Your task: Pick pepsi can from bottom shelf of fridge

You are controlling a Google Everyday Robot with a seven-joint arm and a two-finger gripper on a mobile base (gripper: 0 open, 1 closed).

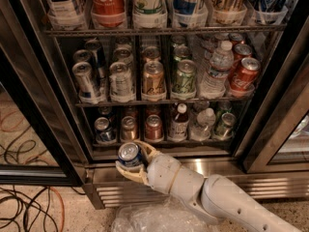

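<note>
The fridge [34,115] stands open with wire racks of drinks. My gripper [131,159] is at the front of the ribbed steel base, just below and in front of the bottom shelf [159,141]. Its cream fingers [129,171] are shut around the pepsi can [129,155], a short blue can with a silver top. The can is upright and held clear of the shelf, out past its front edge. My white arm runs from the gripper down to the lower right.
The bottom shelf holds a blue can [103,129], a bronze can [128,128], a red can [153,127] and bottles [179,122]. Taller cans fill the middle rack [154,99]. Cables [24,207] lie on the floor at left. Crumpled clear plastic [145,219] lies below my arm.
</note>
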